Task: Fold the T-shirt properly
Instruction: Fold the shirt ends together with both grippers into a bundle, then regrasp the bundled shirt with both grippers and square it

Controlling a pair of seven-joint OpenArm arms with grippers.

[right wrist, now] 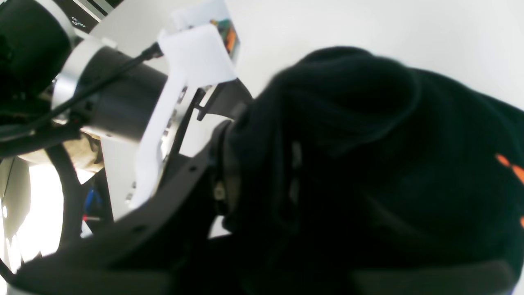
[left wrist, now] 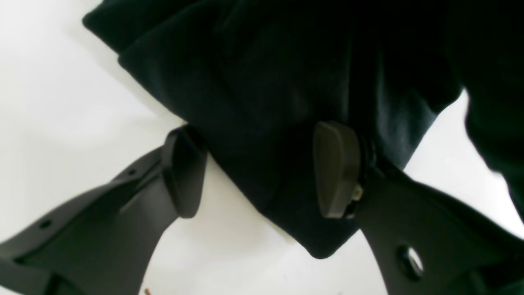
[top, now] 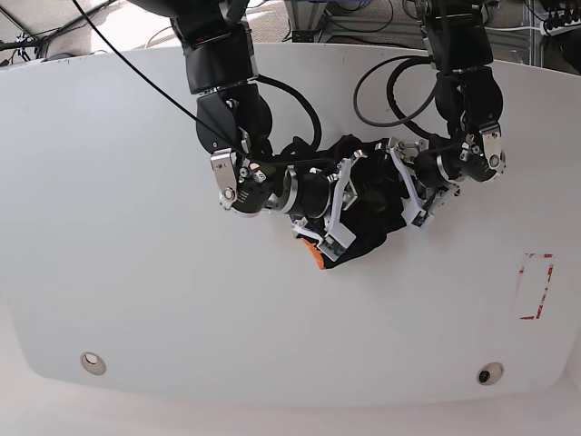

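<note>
Two dark fingers fill the lower part of the left wrist view: the left claw (left wrist: 262,170) stands spread, one pad (left wrist: 184,172) at the left over bare white desk (left wrist: 61,102), the other pad (left wrist: 336,168) at the right against black cloth. The T-shirt (left wrist: 266,82) hangs in thick folds from the top of the view down between the two pads, ending in a rounded corner low in the gap. Its cloth touches the right pad; the left pad sits just at the cloth's edge, and no pinch shows.

One bunched black mass takes up most of the right wrist view: the T-shirt (right wrist: 368,164), with specks of orange print (right wrist: 509,164) at the far right edge. The right claw (right wrist: 229,176) is buried in the cloth, one dark finger showing at the lower left and the other along the bottom right, its jaws nearly shut on the T-shirt. Beyond it the other arm (right wrist: 106,98) with its white bracket reaches in from the upper left.

Both arms meet over the middle of the desk (top: 136,300) in the base view. The T-shirt (top: 368,222) hangs bunched from the right claw (top: 329,241), between it and the left claw (top: 399,182), a bit of orange print (top: 312,254) poking out at its lower left. A red-outlined rectangle (top: 534,286) is marked on the desk well to the right.
</note>
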